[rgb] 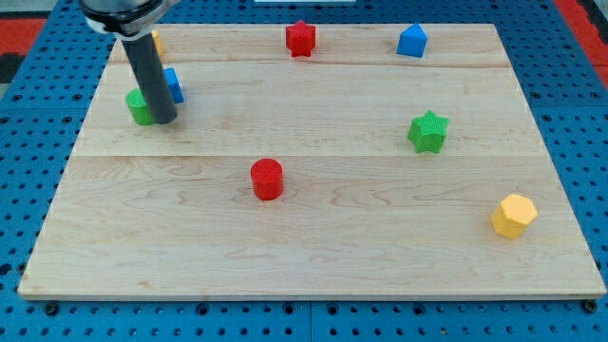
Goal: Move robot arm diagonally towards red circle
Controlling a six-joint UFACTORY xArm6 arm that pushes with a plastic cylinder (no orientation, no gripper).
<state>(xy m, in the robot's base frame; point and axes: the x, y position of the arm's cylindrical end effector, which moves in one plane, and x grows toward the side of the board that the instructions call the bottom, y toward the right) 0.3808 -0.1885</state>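
The red circle (267, 179) is a short red cylinder near the board's middle, a little toward the view's left. My tip (161, 120) is at the end of the dark rod at the upper left of the board. It stands right next to a green block (139, 107), which the rod partly hides, and a blue block (174, 85) just behind the rod. The red circle lies to the lower right of my tip, well apart from it.
A red star (300, 38) and a blue house-shaped block (411, 41) sit near the top edge. A green star (427, 131) is at the right, a yellow hexagon (514, 216) at the lower right. A yellow block (157, 42) peeks out behind the rod. The wooden board (332, 256) rests on a blue pegboard.
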